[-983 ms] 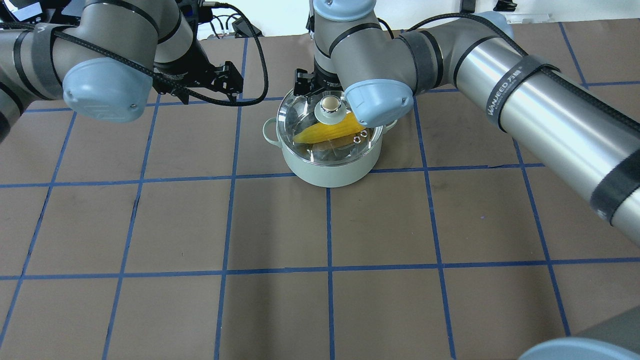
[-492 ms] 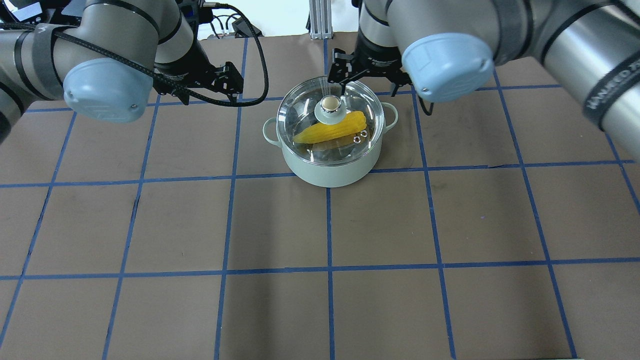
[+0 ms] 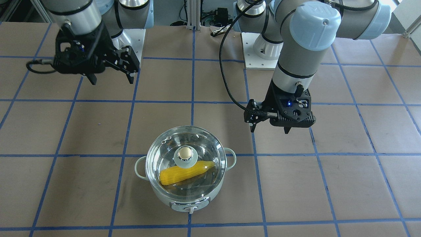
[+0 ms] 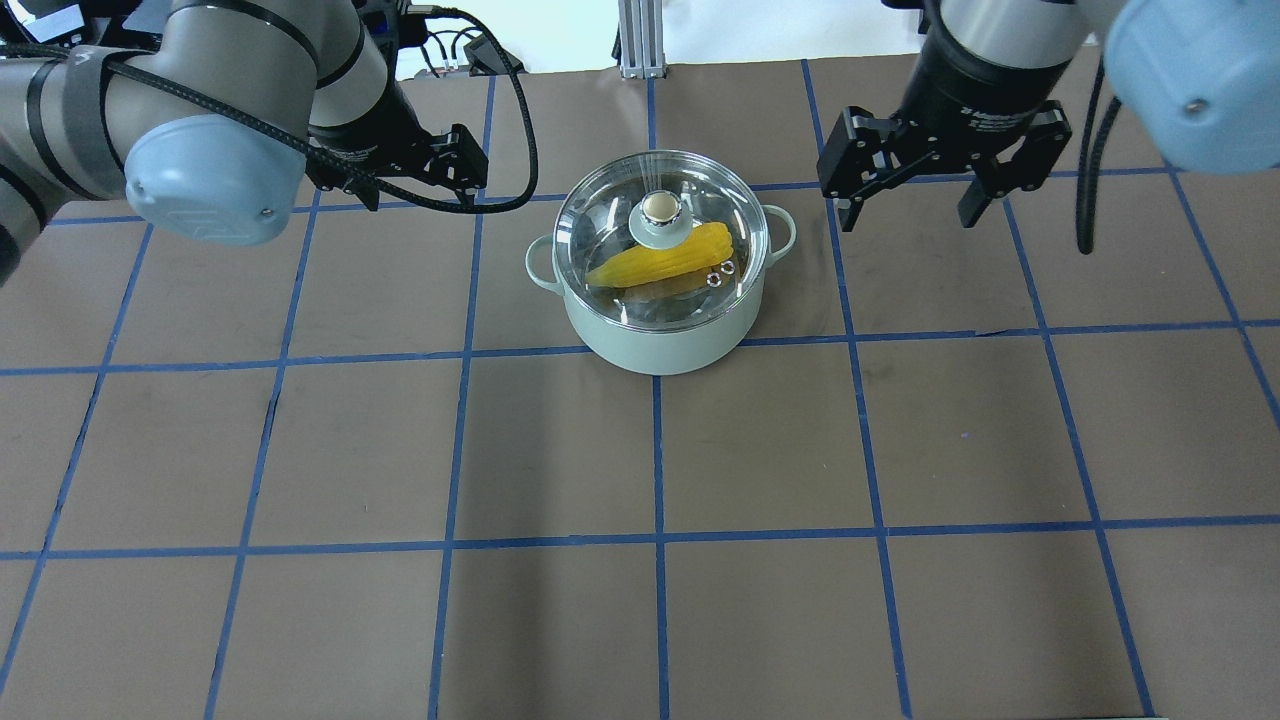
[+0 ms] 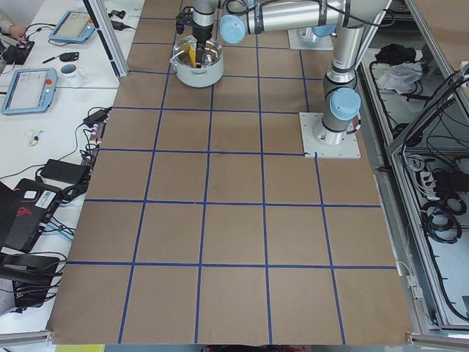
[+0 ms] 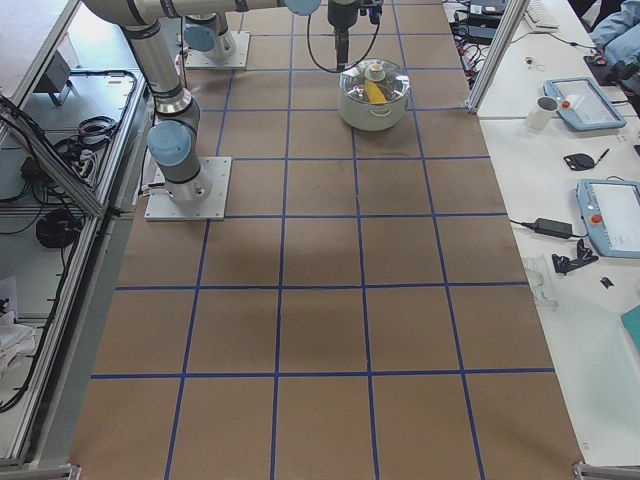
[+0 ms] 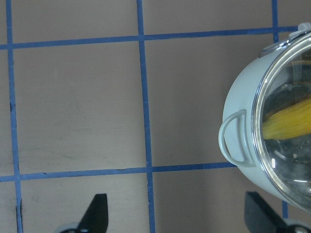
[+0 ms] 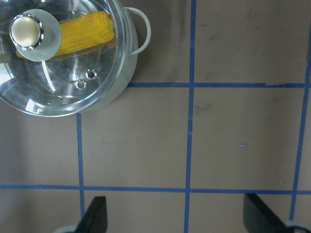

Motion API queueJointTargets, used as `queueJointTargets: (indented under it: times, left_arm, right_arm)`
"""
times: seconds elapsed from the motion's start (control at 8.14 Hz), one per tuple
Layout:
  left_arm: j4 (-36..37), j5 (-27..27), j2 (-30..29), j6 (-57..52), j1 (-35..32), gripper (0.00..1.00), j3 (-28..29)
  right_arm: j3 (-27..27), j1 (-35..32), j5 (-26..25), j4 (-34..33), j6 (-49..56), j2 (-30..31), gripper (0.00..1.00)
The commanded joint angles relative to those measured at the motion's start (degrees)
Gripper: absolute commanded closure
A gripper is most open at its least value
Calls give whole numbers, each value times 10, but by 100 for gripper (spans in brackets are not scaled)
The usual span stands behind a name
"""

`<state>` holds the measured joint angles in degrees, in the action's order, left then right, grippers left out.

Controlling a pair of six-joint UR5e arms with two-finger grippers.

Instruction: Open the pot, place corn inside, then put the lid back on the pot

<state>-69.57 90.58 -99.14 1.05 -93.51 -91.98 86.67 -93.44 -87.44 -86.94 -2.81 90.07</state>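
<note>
Front-facing: lid (image 3: pixel 185 154) seated on pot (image 3: pixel 189 204), corn (image 3: pixel 185 172) lying inside under the glass. Overhead: left gripper (image 4: pixel 420 195) hovering off pot's left handle, right gripper (image 4: pixel 908 218) off pot's right, both pointing down, spread wide, empty. Wrist views: fingertips well apart, pot at frame edge.

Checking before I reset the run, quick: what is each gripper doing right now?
Left gripper: open, holding nothing.
Right gripper: open, holding nothing.
</note>
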Motion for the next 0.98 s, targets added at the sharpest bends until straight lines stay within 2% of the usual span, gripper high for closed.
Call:
queueJointTargets:
  times: [0.0,0.86]
  left_arm:
    - [-8,0,1,-1,0,0,7]
    - [-10,-1,4,-1,0,0,2]
  right_arm:
    - [8,22,2,36,22,33,0]
    - [8,22,1,37,27,33,0]
